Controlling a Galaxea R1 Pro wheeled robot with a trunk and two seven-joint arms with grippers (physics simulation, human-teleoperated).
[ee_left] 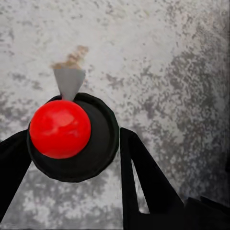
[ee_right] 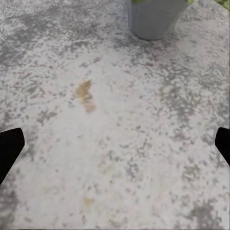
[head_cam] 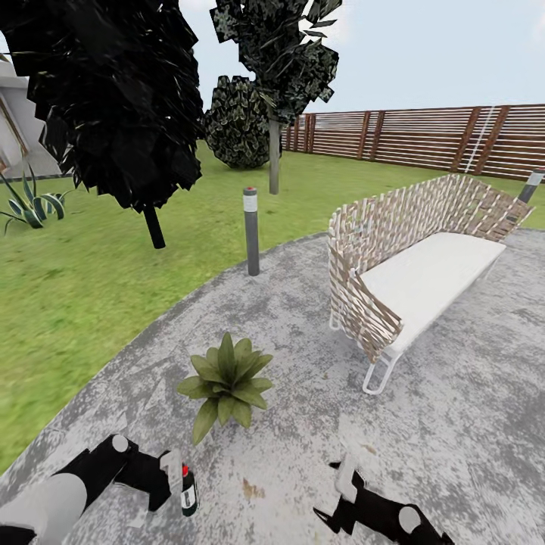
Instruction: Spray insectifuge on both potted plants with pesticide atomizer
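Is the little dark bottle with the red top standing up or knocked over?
Standing up. The little dark bottle with the red top rises straight from the grey stone patio.

One small rosette of pointed green leaves (head_cam: 227, 382) stands on the grey stone patio (head_cam: 303, 454), and the right wrist view shows one grey pot (ee_right: 152, 19). One slim dark bottle with a red top (head_cam: 188, 490) is there. Two black robot hands show, the left hand (head_cam: 160, 481) and the right hand (head_cam: 344, 492). One woven wicker sofa with a white cushion (head_cam: 416, 272) is there, and two grey bollard lamps (head_cam: 251, 231) (head_cam: 530, 185). Two dark-leaved trees (head_cam: 106, 106) (head_cam: 276, 53) and one dark round bush (head_cam: 238, 125) stand on the lawn, with one striped spiky plant (head_cam: 30, 204).
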